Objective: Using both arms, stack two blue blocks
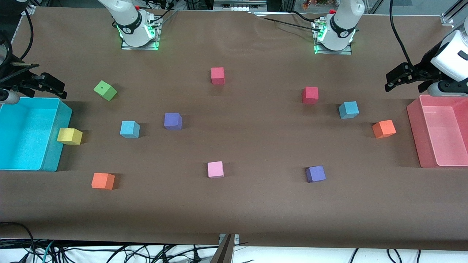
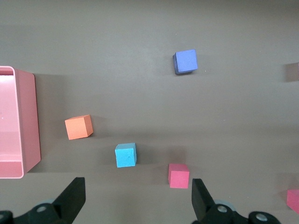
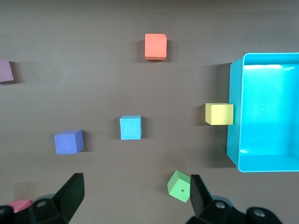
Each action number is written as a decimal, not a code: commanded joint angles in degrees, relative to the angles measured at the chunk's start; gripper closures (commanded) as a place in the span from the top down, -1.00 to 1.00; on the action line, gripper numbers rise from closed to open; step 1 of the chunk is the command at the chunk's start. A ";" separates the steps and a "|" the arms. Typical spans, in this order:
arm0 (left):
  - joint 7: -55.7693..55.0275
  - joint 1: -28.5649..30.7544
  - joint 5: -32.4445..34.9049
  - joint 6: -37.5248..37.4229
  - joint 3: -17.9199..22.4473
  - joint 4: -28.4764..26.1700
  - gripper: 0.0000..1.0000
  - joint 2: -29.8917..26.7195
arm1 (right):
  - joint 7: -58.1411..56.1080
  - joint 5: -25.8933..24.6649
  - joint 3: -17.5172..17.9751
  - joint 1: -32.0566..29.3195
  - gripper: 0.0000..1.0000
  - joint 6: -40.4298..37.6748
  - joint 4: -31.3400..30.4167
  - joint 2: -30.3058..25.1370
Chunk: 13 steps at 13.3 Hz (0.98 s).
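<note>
your left tool [image 1: 393, 81] hangs open and empty in the air over the counter beside the shallow pink plastic bin [image 1: 415, 146] at the left arm's end of the brown paper-covered counter [image 1: 256, 204]. in the left wrist view its two black fingers [image 2: 72, 198] stand wide apart with nothing between them. your right tool [image 1: 51, 84] hovers open and empty too, over the counter beside the deep cyan plastic bin [image 1: 55, 153] at the right arm's end.

the task's things are two small sky-blue foam cubes, both resting on the counter, well apart from each other. one sky-blue cube [image 1: 348, 110] sits toward the left arm's end, between a red foam cube [image 1: 310, 95] and an orange foam cube [image 1: 384, 129]. the other sky-blue cube [image 1: 129, 129] sits toward the right arm's end, just beside a purple-violet foam cube [image 1: 173, 121], with a yellow foam cube [image 1: 69, 136] touching the cyan bin's wall.

the coming move turns on this: each cube lies inward from its own tool, toward the counter's middle, so i judge each arm should take its nearer cube. being cubes, they have no long axis to align to.

each wrist view shows only one sky-blue cube: the left [image 2: 125, 155], the right [image 3: 130, 127]. only the front view shows the wide gap between them.
</note>
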 commanded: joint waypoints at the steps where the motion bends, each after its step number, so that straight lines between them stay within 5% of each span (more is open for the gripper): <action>1: -0.28 -0.09 0.38 -1.12 -0.08 1.37 1.00 0.12 | 0.71 -0.58 0.80 -0.64 1.00 -0.12 -1.11 -1.20; 13: -0.28 -0.09 0.30 -1.12 -0.17 1.37 1.00 -0.06 | 0.62 -0.85 0.81 -0.55 1.00 0.67 -1.11 -0.50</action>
